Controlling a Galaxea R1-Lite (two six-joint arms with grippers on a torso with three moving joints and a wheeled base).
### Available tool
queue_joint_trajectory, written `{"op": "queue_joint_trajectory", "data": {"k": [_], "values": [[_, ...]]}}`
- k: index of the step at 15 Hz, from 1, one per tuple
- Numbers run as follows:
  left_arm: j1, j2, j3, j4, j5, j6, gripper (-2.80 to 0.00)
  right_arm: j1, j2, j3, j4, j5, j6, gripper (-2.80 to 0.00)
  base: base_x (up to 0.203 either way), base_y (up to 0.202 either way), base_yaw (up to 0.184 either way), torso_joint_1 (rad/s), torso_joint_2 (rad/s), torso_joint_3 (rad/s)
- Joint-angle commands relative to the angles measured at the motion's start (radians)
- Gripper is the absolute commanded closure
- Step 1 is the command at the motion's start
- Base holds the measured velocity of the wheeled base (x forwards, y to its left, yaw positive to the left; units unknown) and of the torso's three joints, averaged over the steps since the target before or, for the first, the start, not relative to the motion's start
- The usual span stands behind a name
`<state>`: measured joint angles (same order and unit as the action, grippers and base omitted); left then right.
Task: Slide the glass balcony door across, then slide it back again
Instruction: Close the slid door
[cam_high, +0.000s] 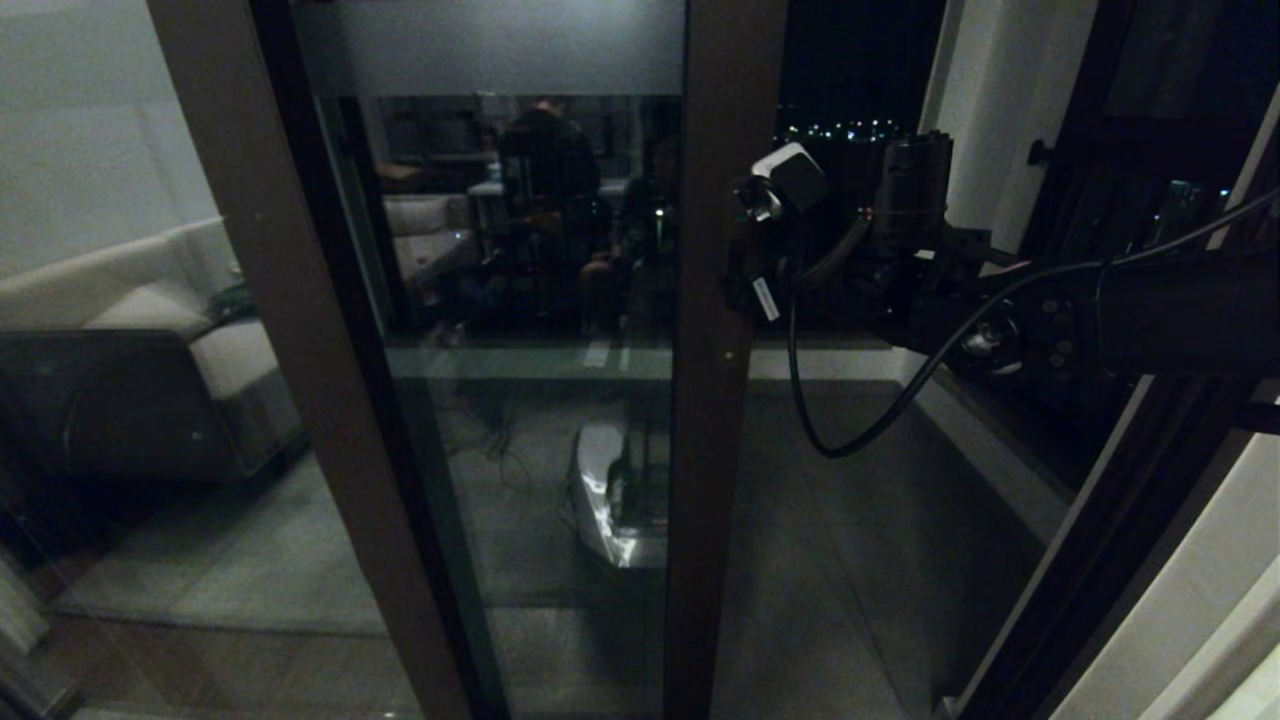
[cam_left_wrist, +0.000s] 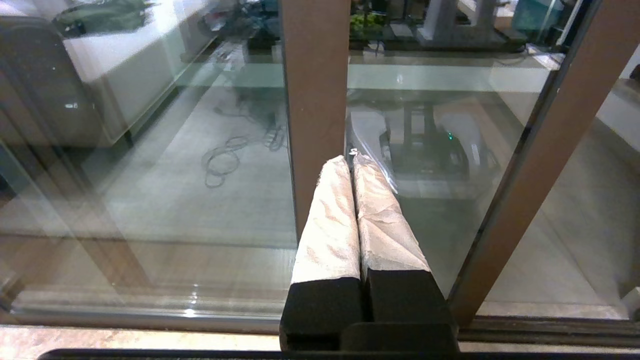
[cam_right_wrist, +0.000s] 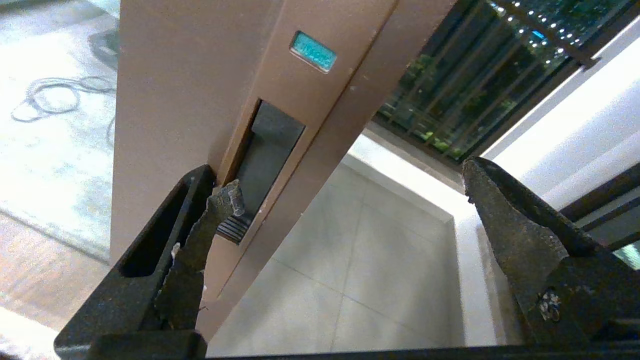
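Note:
The glass balcony door (cam_high: 530, 300) has a frosted band at its top and a dark brown stile (cam_high: 715, 420); it stands partly slid, with open balcony floor to its right. My right gripper (cam_high: 742, 285) reaches in from the right at mid-height of that stile. In the right wrist view the right gripper (cam_right_wrist: 350, 180) is open: one fingertip (cam_right_wrist: 227, 200) rests at the edge of the recessed handle (cam_right_wrist: 270, 145), the other finger (cam_right_wrist: 505, 220) hangs over the opening. My left gripper (cam_left_wrist: 352, 159) is shut and empty, its white-wrapped fingers pointing at the glass low down.
A fixed brown-framed pane (cam_high: 150, 350) reflecting a sofa stands at the left. A black-barred window (cam_right_wrist: 475, 75) and white wall (cam_high: 1000, 120) close the balcony at the right. Tiled balcony floor (cam_high: 850, 560) lies beyond the opening. A black cable (cam_high: 830, 430) hangs from the right arm.

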<state>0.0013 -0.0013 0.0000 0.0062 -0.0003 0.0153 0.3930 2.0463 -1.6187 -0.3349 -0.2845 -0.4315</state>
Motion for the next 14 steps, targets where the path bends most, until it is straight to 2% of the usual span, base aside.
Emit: {"op": "queue_joint_trajectory", "data": {"k": [1, 5, 7, 14], "values": [[0.0, 0.0, 0.002, 0.0, 0.0, 0.0, 0.0, -0.19, -0.048, 0.012, -0.005, 0.034, 0.012, -2.8, 0.0, 0.0, 0.0, 0.0, 0.0, 0.0], [0.0, 0.0, 0.002, 0.0, 0.0, 0.0, 0.0, -0.073, -0.264, 0.106, 0.042, 0.185, 0.166, -2.8, 0.0, 0.0, 0.0, 0.0, 0.0, 0.0], [0.0, 0.0, 0.002, 0.0, 0.0, 0.0, 0.0, -0.046, -0.325, 0.147, 0.11, 0.271, 0.2, -2.8, 0.0, 0.0, 0.0, 0.0, 0.0, 0.0], [0.0, 0.0, 0.002, 0.0, 0.0, 0.0, 0.0, -0.045, -0.345, 0.174, 0.131, 0.265, 0.196, -2.8, 0.0, 0.0, 0.0, 0.0, 0.0, 0.0]]}}
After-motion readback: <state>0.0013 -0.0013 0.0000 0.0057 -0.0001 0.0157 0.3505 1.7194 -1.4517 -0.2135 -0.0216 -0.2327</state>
